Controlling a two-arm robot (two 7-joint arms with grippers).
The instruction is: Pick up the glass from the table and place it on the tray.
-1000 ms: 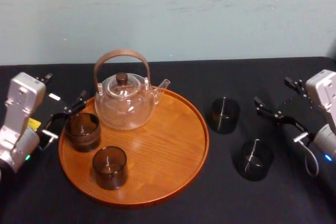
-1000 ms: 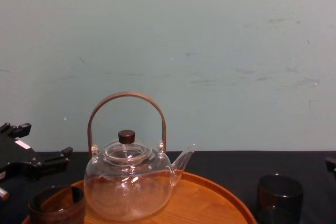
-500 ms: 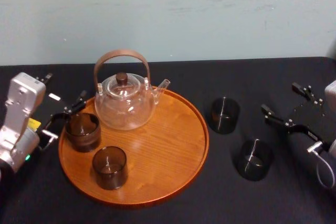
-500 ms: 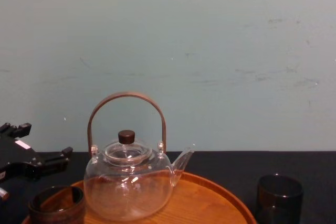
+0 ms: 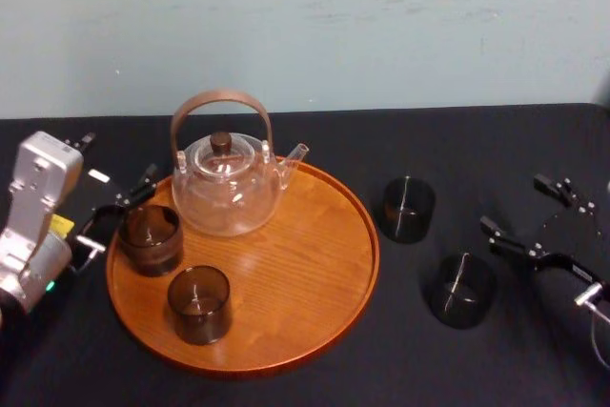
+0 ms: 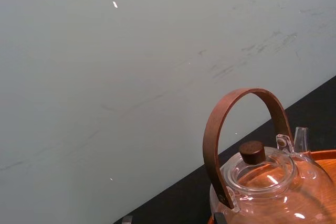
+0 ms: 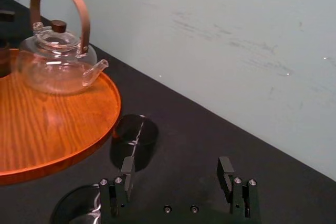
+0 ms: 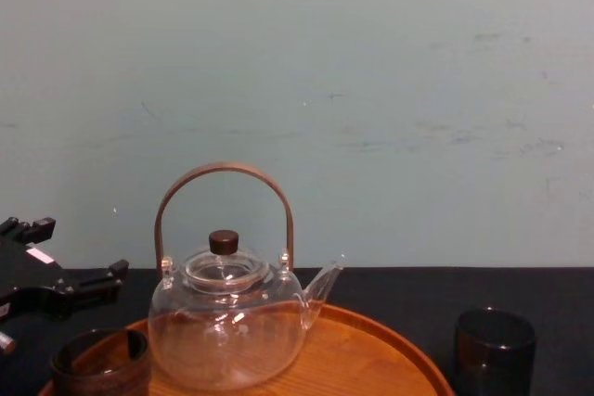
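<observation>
Two dark glasses stand on the black table: the farther glass and the nearer glass. The round wooden tray to their left holds a glass teapot and two more dark glasses. My right gripper is open and empty, right of the two table glasses and apart from them. My left gripper hangs open at the tray's left edge, holding nothing.
A pale blue-green wall closes off the table's far edge. Bare black tabletop lies between the tray and the right gripper, around the two loose glasses. The teapot's tall brown handle rises above the tray's back left.
My right gripper has drawn back toward the near right, lower in the head view and closer to the nearer table glass. The left arm, glasses, teapot and tray have not moved.
</observation>
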